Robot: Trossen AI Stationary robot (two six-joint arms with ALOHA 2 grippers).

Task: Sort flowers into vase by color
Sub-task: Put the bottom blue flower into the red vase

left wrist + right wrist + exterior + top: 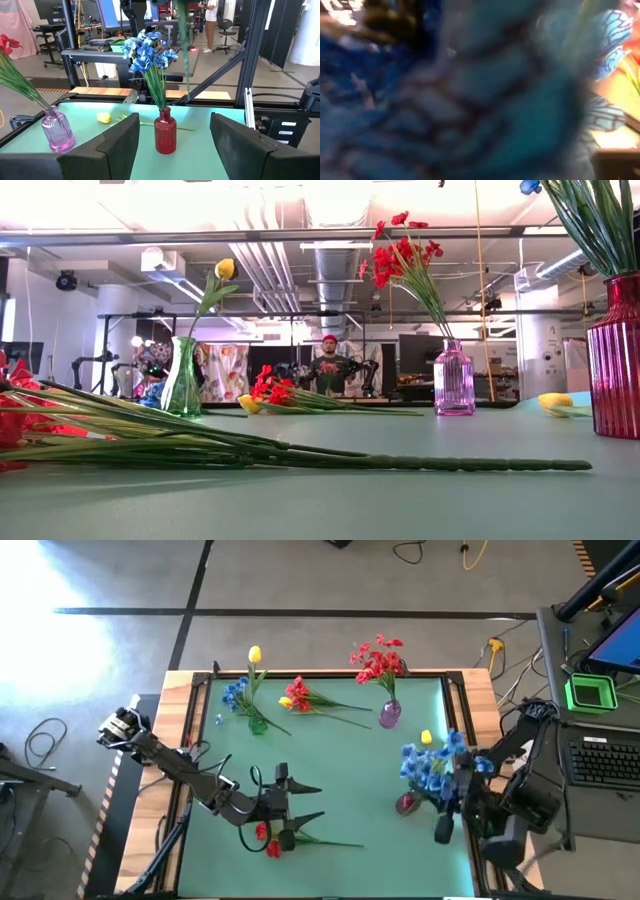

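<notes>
Blue petals blurred, filling right wrist view.

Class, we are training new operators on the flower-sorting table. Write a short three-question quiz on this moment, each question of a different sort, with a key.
1. True or false: the purple vase holds red flowers.
2. Which vase holds the blue flowers? A) green vase B) purple vase C) red vase
3. Fill in: the left pincer stands open above the loose red flowers lying on the green ____.

Key
1. True.
2. C: the red vase; the right pincer is shut next to it. The green vase holds a yellow tulip.
3. mat.
</notes>
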